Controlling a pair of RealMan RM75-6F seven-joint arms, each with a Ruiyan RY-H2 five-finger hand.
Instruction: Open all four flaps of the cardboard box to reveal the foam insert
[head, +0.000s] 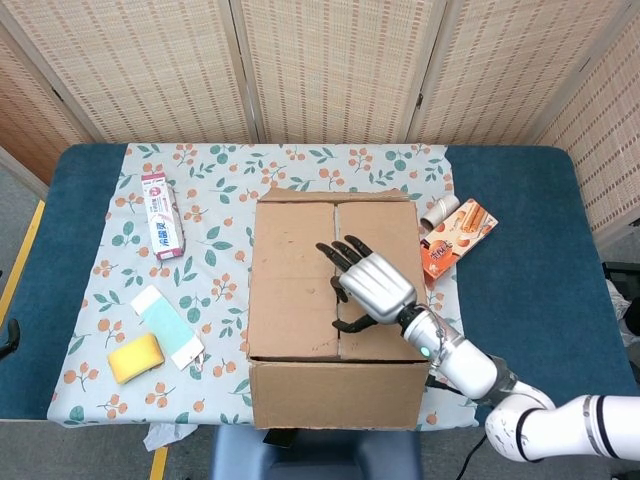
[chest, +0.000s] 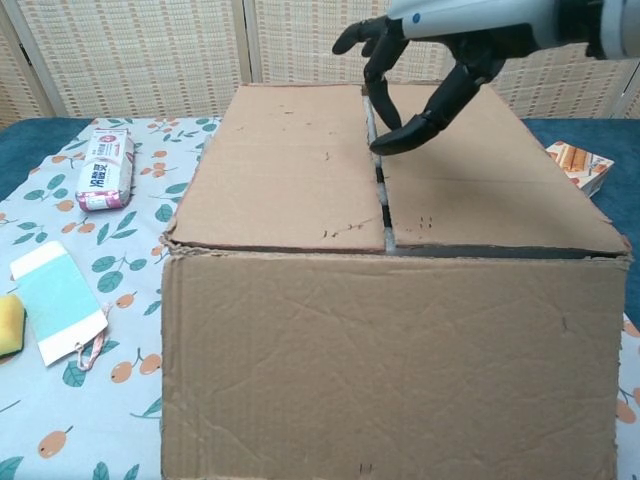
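The cardboard box (head: 335, 300) (chest: 390, 330) stands in the middle of the floral cloth with its two top flaps lying flat and shut, a narrow seam (head: 337, 270) (chest: 378, 170) running between them. My right hand (head: 368, 283) (chest: 425, 60) hovers over the seam near the box's middle, fingers spread and curved downward, holding nothing. In the chest view its fingertips (chest: 395, 135) hang just above the right flap beside the seam. No foam shows. My left hand is at the far left edge of the head view.
On the cloth left of the box lie a pink-and-white packet (head: 163, 215) (chest: 104, 167), a teal-and-white card (head: 167, 325) (chest: 56, 300) and a yellow sponge (head: 135, 357). An orange snack box (head: 458, 238) (chest: 580, 165) and a small roll (head: 438, 210) lie to the right.
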